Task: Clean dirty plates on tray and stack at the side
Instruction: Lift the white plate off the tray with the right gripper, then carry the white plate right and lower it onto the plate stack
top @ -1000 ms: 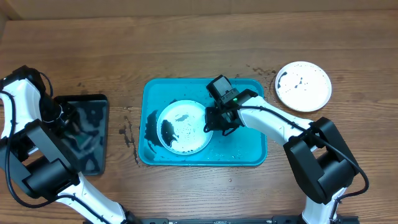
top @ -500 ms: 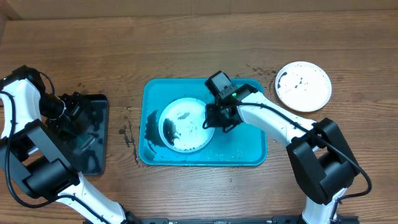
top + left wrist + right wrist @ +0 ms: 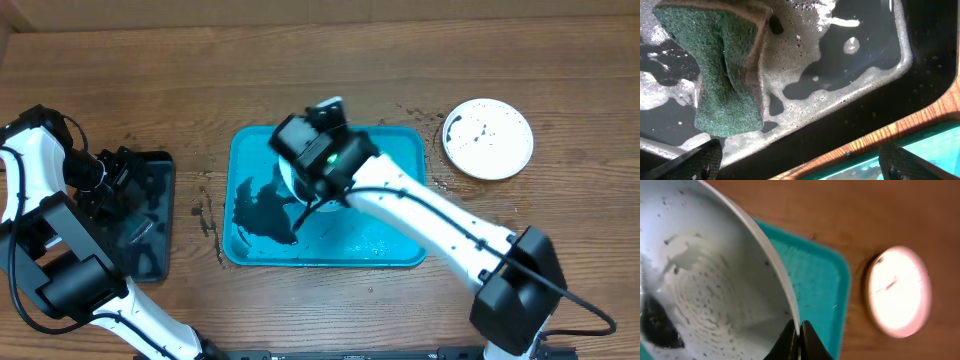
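My right gripper [image 3: 800,336] is shut on the rim of a white plate [image 3: 705,280]. The plate is tilted up off the turquoise tray [image 3: 820,290] and speckled with black and foam. From overhead the right gripper [image 3: 308,200] and its arm cover most of that plate [image 3: 286,176] above the tray [image 3: 400,235]. A second white plate [image 3: 487,138] with black smears lies on the table to the right. My left gripper [image 3: 800,165] stands wide open over the black tray [image 3: 840,130], holding nothing. A green sponge [image 3: 725,70] lies in the suds there.
A black smear of dirty liquid [image 3: 260,212] spreads over the turquoise tray's left half. The black tray [image 3: 150,225] of soapy water sits at the table's left, with my left gripper [image 3: 125,170] above its far end. Dark specks [image 3: 205,215] dot the wood between the trays.
The right gripper has raised and tilted the white plate off the turquoise tray and carried it slightly right and toward the back. The left jaws have spread wide over the black tray.
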